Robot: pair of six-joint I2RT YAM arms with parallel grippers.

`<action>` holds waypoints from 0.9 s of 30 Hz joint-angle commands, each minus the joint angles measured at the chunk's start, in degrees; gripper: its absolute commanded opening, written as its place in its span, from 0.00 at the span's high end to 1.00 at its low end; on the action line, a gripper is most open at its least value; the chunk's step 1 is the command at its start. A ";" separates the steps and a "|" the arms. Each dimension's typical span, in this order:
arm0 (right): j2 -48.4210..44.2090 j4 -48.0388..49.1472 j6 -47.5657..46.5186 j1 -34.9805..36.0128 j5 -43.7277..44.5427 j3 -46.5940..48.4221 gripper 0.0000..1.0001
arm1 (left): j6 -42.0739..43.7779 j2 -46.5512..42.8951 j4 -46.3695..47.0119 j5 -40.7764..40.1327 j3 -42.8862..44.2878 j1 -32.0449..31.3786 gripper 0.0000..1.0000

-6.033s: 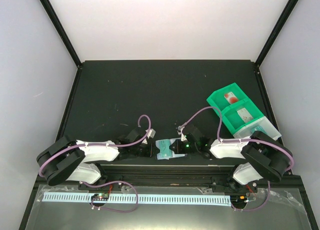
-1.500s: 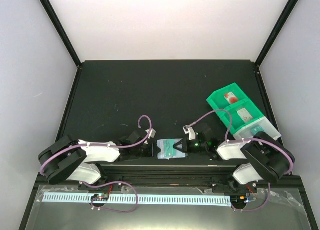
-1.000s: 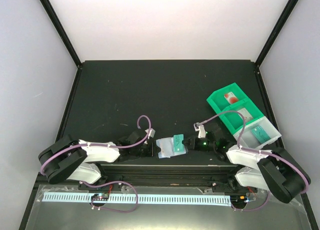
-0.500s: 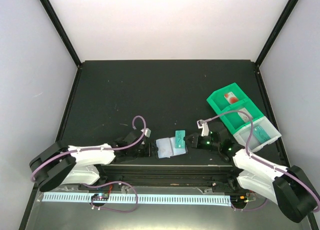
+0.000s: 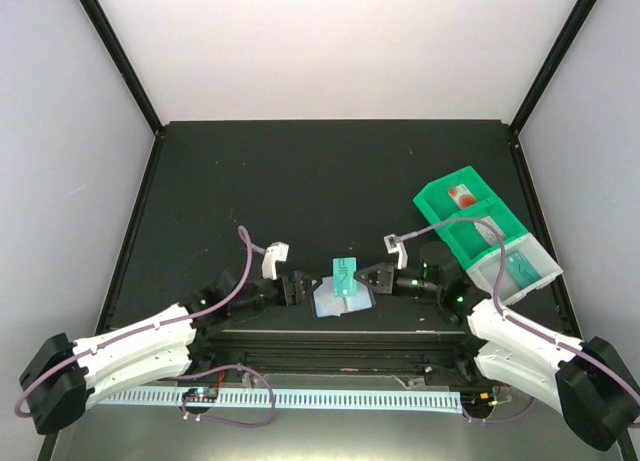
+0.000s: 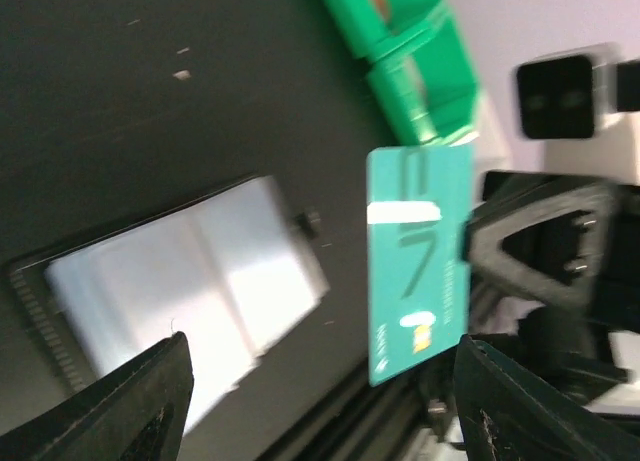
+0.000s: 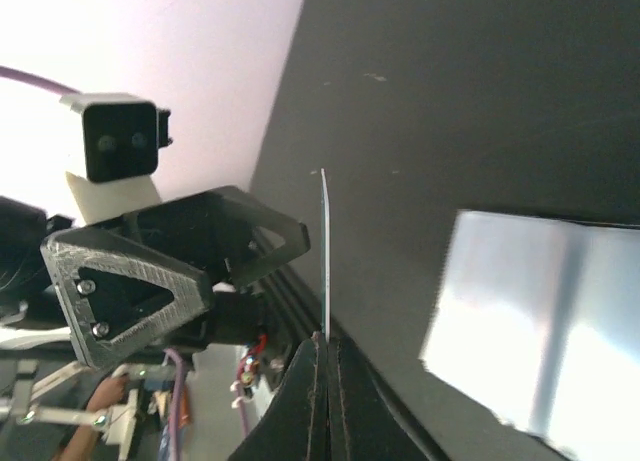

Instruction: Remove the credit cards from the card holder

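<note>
My right claw (image 5: 368, 279) is pinched tight on one teal credit card (image 5: 344, 277). It holds the card nearly flat, off the table (image 5: 250, 181). From the right wrist I see only the thin edge of that card, with my fingers (image 7: 312, 381) squeezed on its right edge. The card is out of the card holder (image 5: 338, 302), well above the middle of its far side, and it does not touch it. The card holder lies open and flat near the front edge of the table, between my two claws, with its pale inside facing up. My left claw (image 5: 298, 288) is spread wide and holds nothing. It hovers near the left edge of the card holder and does not touch it. From the left wrist I see the open card holder below, and the teal card on the right with white marks on its face. The green tray (image 5: 436, 197) sits well off to the right. A second teal card (image 5: 520, 267) lies in its nearest part, a pale card (image 5: 490, 230) in the middle part, and a card with a red mark (image 5: 462, 194) in the far part.
</note>
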 commanded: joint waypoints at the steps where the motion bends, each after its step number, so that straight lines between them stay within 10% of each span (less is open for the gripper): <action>1: -0.62 8.86 6.28 2.76 -3.64 1.13 0.99 | -3.34 -4.22 10.05 4.96 -1.66 0.03 0.27; 27: 2.74 20.09 12.71 9.21 -1.82 1.28 0.99 | -7.75 -5.36 27.23 10.12 -7.54 -0.15 0.98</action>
